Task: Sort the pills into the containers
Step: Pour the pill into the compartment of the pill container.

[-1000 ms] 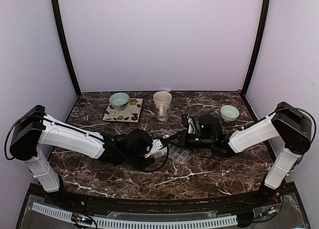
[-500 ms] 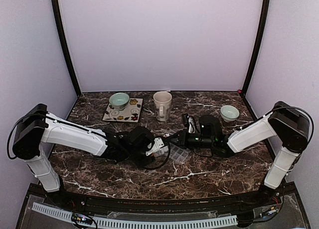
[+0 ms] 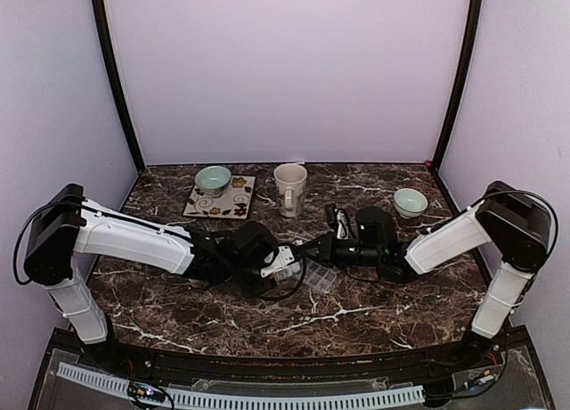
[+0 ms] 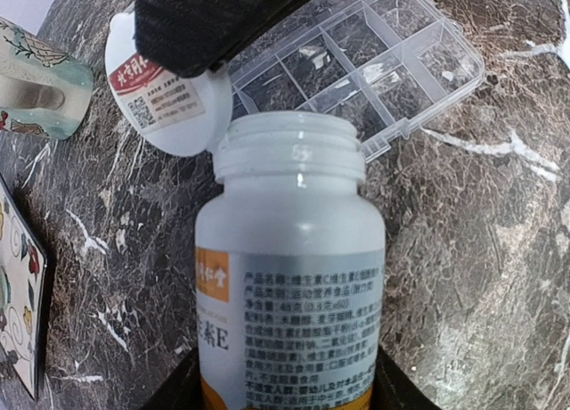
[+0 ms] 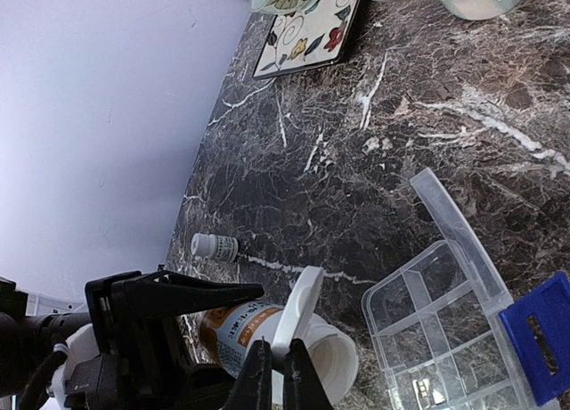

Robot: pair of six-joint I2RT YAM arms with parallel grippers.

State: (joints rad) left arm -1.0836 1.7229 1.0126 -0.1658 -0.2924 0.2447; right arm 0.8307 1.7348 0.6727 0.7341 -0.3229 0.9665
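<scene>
My left gripper (image 4: 289, 388) is shut on a white pill bottle (image 4: 289, 250) with an orange-and-grey label, held with its open mouth pointing at the containers. The bottle's flip lid (image 5: 298, 321) is swung open, and my right gripper (image 5: 278, 361) is shut on the lid's edge. The containers (image 4: 356, 62) are one clear compartment tray with its hinged lid up, lying on the table just past the bottle's mouth (image 3: 318, 276). No pills show in any view. In the top view both grippers meet at mid-table, left (image 3: 267, 266) and right (image 3: 303, 250).
A small white bottle (image 5: 214, 247) stands upright on the marble. A cream mug (image 3: 289, 187), a green bowl (image 3: 214, 178) on a flowered tile (image 3: 233, 200) and another green bowl (image 3: 410, 200) stand at the back. A blue object (image 5: 539, 334) sits by the tray.
The left arm has kept the bottle where it was. The right gripper has stayed on the lid.
</scene>
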